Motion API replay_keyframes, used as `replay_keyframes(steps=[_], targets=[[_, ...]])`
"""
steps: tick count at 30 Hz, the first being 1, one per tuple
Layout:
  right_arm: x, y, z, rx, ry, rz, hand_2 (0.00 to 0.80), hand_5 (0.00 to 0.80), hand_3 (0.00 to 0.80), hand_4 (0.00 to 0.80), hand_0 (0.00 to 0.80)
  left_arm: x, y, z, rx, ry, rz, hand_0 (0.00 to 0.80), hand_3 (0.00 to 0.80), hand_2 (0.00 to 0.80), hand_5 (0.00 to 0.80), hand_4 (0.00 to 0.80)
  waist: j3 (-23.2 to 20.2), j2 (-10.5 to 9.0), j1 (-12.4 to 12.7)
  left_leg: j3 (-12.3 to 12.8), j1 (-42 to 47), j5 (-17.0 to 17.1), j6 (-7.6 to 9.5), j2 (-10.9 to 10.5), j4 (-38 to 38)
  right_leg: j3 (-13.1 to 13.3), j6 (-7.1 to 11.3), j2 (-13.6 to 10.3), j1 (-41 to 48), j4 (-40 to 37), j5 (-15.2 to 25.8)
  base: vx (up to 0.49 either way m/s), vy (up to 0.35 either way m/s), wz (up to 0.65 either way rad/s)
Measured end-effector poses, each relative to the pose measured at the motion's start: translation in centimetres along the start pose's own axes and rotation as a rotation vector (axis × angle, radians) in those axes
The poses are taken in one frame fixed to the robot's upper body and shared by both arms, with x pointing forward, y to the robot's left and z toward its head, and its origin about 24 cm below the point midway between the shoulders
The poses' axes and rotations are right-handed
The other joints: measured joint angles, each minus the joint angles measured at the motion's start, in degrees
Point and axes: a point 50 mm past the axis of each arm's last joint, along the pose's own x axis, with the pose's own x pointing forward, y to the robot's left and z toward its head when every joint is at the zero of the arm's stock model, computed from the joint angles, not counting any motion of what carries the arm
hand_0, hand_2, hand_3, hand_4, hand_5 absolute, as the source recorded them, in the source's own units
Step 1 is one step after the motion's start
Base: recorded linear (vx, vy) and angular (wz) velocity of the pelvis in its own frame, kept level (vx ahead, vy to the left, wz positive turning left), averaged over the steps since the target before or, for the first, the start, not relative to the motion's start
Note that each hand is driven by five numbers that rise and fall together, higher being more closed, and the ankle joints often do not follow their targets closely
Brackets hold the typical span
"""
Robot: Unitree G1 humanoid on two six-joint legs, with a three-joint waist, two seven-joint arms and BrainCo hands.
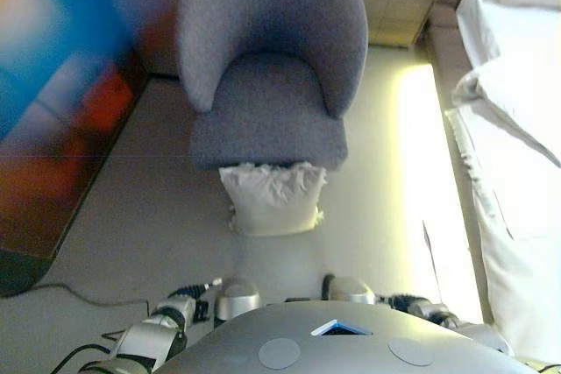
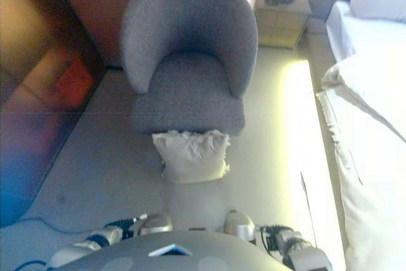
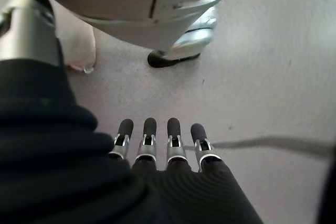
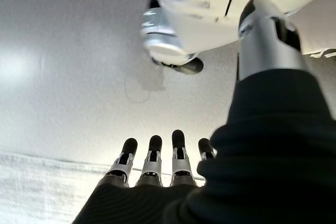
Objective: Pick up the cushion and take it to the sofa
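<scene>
My left hand [image 3: 157, 145] hangs low over the bare floor [image 1: 149, 216], fingers straight and relaxed, holding nothing. Ahead, the white cushion [image 1: 273, 199] stands on the floor, leaning against the front edge of the grey armchair [image 1: 272, 67], with open floor on both sides of it. My right hand [image 4: 157, 161] hangs likewise, fingers straight, empty. The white bed [image 1: 517, 172] borders the floor at the right.
</scene>
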Motion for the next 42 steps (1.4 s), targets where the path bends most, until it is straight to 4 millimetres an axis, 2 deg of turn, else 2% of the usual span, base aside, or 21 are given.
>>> replay_keyframes(steps=[1,2,3,4,5,6,8,11,15,17,18,21,24,27,29,30,31,33,36,39,42], targets=[[0.0,-0.2,0.0,-0.010,0.002,-0.006,0.000,0.000,0.000,0.000,0.000,0.0,-0.3,0.1,0.001,-0.005,-0.009,0.000,0.000,0.000,0.000,0.000,0.25,-0.16,0.51,-0.81,-0.82,-0.38,-0.91,-1.96,0.60,0.19,-0.52,-0.91,-0.03,-0.90,0.55,0.174,0.032,-0.29],[0.0,-0.7,-0.1,-0.022,0.007,-0.020,0.000,0.000,0.000,0.000,0.000,-0.1,-0.9,-0.5,0.001,0.013,-0.025,0.000,0.000,0.000,0.000,0.000,0.23,0.03,1.63,0.35,-0.17,-2.68,-1.52,-5.31,-1.42,0.91,-0.66,-2.04,-0.07,-2.91,0.69,0.208,0.040,-0.54],[0.0,-1.2,-0.2,-0.030,0.009,-0.032,0.000,0.000,0.000,0.000,0.000,-0.1,-1.5,-1.5,0.003,0.042,-0.041,0.000,0.000,0.000,0.000,0.000,-0.09,1.36,1.82,1.03,0.66,-4.66,-0.23,-6.74,-5.05,1.65,0.03,-0.82,0.75,-4.80,0.72,0.298,0.046,-0.60],[-0.1,-2.5,0.5,-0.023,-0.007,-0.057,0.000,0.000,0.000,0.000,0.000,-0.2,-2.5,-2.6,0.005,0.076,-0.066,0.000,0.000,0.000,0.000,0.000,-0.07,7.15,2.54,1.41,1.63,-10.13,0.19,-3.58,-10.62,1.03,-1.22,4.53,-1.60,3.81,-1.81,0.256,0.039,-0.69],[0.0,-1.3,0.6,-0.025,-0.007,-0.026,0.000,0.000,0.000,0.000,0.000,-0.1,-1.6,-3.0,-0.008,0.077,-0.054,0.000,0.000,0.000,0.000,0.000,1.05,6.32,4.83,2.46,3.14,-4.19,1.00,-3.16,-12.44,1.20,-1.25,6.43,-3.08,18.41,-8.30,0.352,0.060,-0.61],[0.0,0.4,-0.1,-0.026,0.007,0.018,0.000,0.000,0.000,0.000,0.000,0.1,0.3,-3.7,-0.012,0.082,-0.012,0.000,0.000,0.000,0.000,0.000,0.82,2.22,4.49,3.11,3.42,-3.99,0.80,-4.97,-12.65,1.24,-4.18,5.79,0.44,14.61,-14.11,0.297,0.063,-0.30],[0.1,0.4,-0.8,-0.033,0.027,0.016,0.000,0.000,0.000,0.000,0.000,0.1,0.3,-3.9,-0.008,0.089,-0.018,0.000,0.000,0.000,0.000,0.000,1.58,2.35,3.85,2.94,1.99,-4.21,-0.49,-3.88,-10.58,0.83,-6.25,6.93,4.18,8.92,-12.86,0.313,0.077,0.35],[0.1,0.1,-1.6,-0.036,0.061,0.001,0.000,0.000,0.000,0.000,0.000,0.0,-1.1,-3.7,-0.005,0.086,-0.059,0.000,0.000,0.000,0.000,0.000,1.69,1.40,5.11,3.77,-0.32,-3.48,0.08,-3.87,-14.70,2.28,-8.06,6.82,7.89,3.10,-11.28,0.319,0.099,0.24],[0.1,-0.3,-1.5,-0.035,0.061,-0.011,0.000,0.000,0.000,0.000,0.000,-0.1,-1.8,-4.1,0.013,0.107,-0.075,0.000,0.000,0.000,0.000,0.000,1.02,5.14,5.37,4.53,-0.47,0.01,-0.74,-1.77,-21.34,7.12,-6.33,8.29,14.15,-2.20,-10.43,0.314,0.140,0.00],[0.1,0.1,-1.5,-0.044,0.060,-0.006,0.000,0.000,0.000,0.000,0.000,-0.1,-1.5,-4.3,0.014,0.119,-0.065,0.000,0.000,0.000,0.000,0.000,0.30,4.59,6.05,6.04,0.31,4.32,0.12,-2.46,-21.16,8.44,-3.97,6.66,15.70,-3.56,-11.13,0.293,0.188,-0.48],[0.1,0.2,-1.7,-0.045,0.065,-0.005,0.000,0.000,0.000,0.000,0.000,-0.1,-1.4,-4.1,0.015,0.117,-0.061,0.000,0.000,0.000,0.000,0.000,-0.23,3.91,5.83,8.14,0.85,7.19,1.71,-3.08,-21.06,8.37,-2.58,5.22,16.07,-3.64,-11.65,0.324,0.179,-0.46],[0.1,1.1,-1.2,-0.048,0.055,0.013,0.000,0.000,0.000,0.000,0.000,0.1,0.0,-2.5,0.007,0.082,-0.017,0.000,0.000,0.000,0.000,0.000,-0.04,0.30,5.22,9.21,1.64,5.72,3.83,-5.58,-18.87,5.15,0.52,2.26,17.17,-3.10,-10.33,0.331,0.156,-0.16],[0.0,1.8,-1.6,-0.049,0.078,0.029,0.000,0.000,0.000,0.000,0.000,0.1,0.9,0.0,0.005,0.023,0.000,0.000,0.000,0.000,0.000,0.000,-0.39,-0.52,4.96,9.31,0.30,-0.76,3.29,-5.19,-11.39,2.89,1.69,1.76,18.59,-2.40,-8.83,0.267,0.163,0.03],[0.0,1.5,-0.9,-0.042,0.056,0.004,0.000,0.000,0.000,0.000,0.000,0.0,0.1,0.5,0.016,0.013,-0.035,0.000,0.000,0.000,0.000,0.000,-1.55,0.37,4.43,9.62,2.27,-1.61,4.20,-5.74,-15.38,1.52,2.94,1.39,12.24,11.79,-9.52,0.257,0.171,0.05],[0.0,1.2,-0.8,-0.023,0.045,-0.026,0.000,0.000,0.000,0.000,0.000,0.0,0.3,0.5,0.018,0.015,-0.035,0.000,0.000,0.000,0.000,0.000,-1.66,0.57,4.07,9.25,4.18,-0.95,5.16,-6.14,-17.88,1.47,5.21,0.44,5.51,25.63,-6.99,0.214,0.035,0.17],[0.0,1.0,-0.8,-0.018,0.045,-0.034,0.000,0.000,0.000,0.000,0.000,0.0,0.4,0.3,0.025,0.022,-0.031,0.000,0.000,0.000,0.000,0.000,-1.62,0.84,3.59,8.83,5.89,-0.63,5.65,-6.24,-19.58,1.47,5.45,-0.06,1.87,32.44,-3.17,0.170,-0.100,0.24],[0.0,0.9,-1.0,-0.003,0.049,-0.038,0.000,0.000,0.000,0.000,0.000,0.0,0.7,0.0,0.037,0.035,-0.022,0.000,0.000,0.000,0.000,0.000,-1.62,1.34,2.94,8.02,7.15,-0.34,6.12,-6.13,-21.40,0.55,5.18,-0.73,-0.90,36.41,-4.38,0.148,-0.215,0.27],[0.0,0.8,-0.7,0.014,0.042,-0.033,0.000,0.000,0.000,0.000,0.000,0.1,1.7,0.0,0.038,0.044,0.003,0.000,0.000,0.000,0.000,0.000,-1.77,1.13,2.74,7.43,7.47,-0.17,6.29,-5.92,-22.80,-1.64,5.34,-1.88,-4.51,30.56,-8.23,0.057,-0.284,0.27],[0.0,0.4,-0.2,0.012,0.019,-0.040,0.000,0.000,0.000,0.000,0.000,0.0,1.9,0.6,0.062,0.036,0.014,0.000,0.000,0.000,0.000,0.000,-1.75,0.94,2.16,7.10,6.58,-0.22,6.20,-5.46,-23.44,-6.03,5.58,-4.74,-8.35,16.20,-7.09,-0.099,-0.383,0.29],[-0.1,-0.1,0.7,0.018,-0.014,-0.052,0.000,0.000,0.000,0.000,0.000,-0.1,1.5,1.5,0.075,0.013,0.013,0.000,0.000,0.000,0.000,0.000,-1.38,0.36,1.14,8.50,3.73,0.65,4.86,-4.48,-23.24,-7.92,7.52,-9.06,-12.49,6.90,-0.63,-0.140,-0.286,0.51],[-0.2,0.6,0.9,0.034,-0.022,-0.032,0.000,0.000,0.000,0.000,0.000,-0.1,1.9,1.6,0.028,-0.002,0.023,0.000,0.000,0.000,0.000,0.000,0.20,-1.78,1.33,7.40,4.86,1.39,1.33,-3.70,-23.99,-7.89,6.25,-8.65,-10.02,-0.42,6.42,0.157,-0.232,0.25]])
